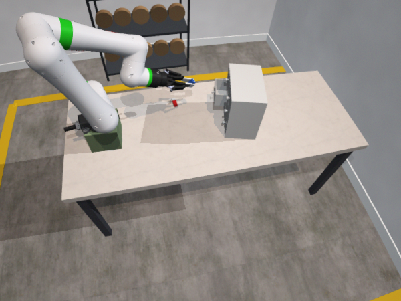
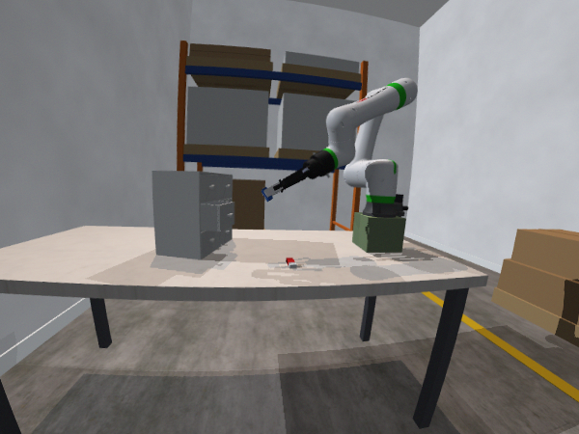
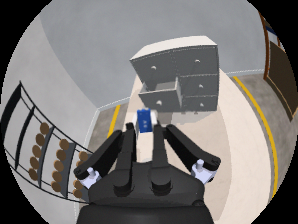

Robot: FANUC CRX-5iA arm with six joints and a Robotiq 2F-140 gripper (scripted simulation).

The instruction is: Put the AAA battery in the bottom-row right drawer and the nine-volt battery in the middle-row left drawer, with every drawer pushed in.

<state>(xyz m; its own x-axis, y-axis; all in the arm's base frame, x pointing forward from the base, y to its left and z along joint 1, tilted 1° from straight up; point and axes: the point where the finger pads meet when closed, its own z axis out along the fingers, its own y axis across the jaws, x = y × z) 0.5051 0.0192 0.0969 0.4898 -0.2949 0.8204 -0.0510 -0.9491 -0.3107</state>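
The small grey chest [image 1: 246, 83] [image 2: 178, 212] [image 3: 192, 75] stands upright on the table. Its left middle-row drawer [image 1: 219, 93] [image 3: 160, 100] is pulled out and shows no clear droop; the part of its inside that shows looks empty. The other drawers that show look flush, including the right bottom-row drawer [image 3: 200, 103]. My gripper [image 1: 190, 82] [image 2: 268, 193] [image 3: 144, 119] is shut on the blue nine-volt battery [image 1: 192, 81] [image 2: 269, 198] [image 3: 144, 120] and holds it in the air, in front of the open drawer and short of it. No AAA battery can be made out for certain.
A small red and white object [image 1: 174, 103] [image 2: 290, 262] lies on the table [image 1: 187, 164] [image 2: 121, 275], in front of the chest and below the arm. The arm's green base block [image 1: 105, 140] [image 2: 381, 233] stands at the table's other end. A shelf rack [image 1: 144, 30] stands beyond the table.
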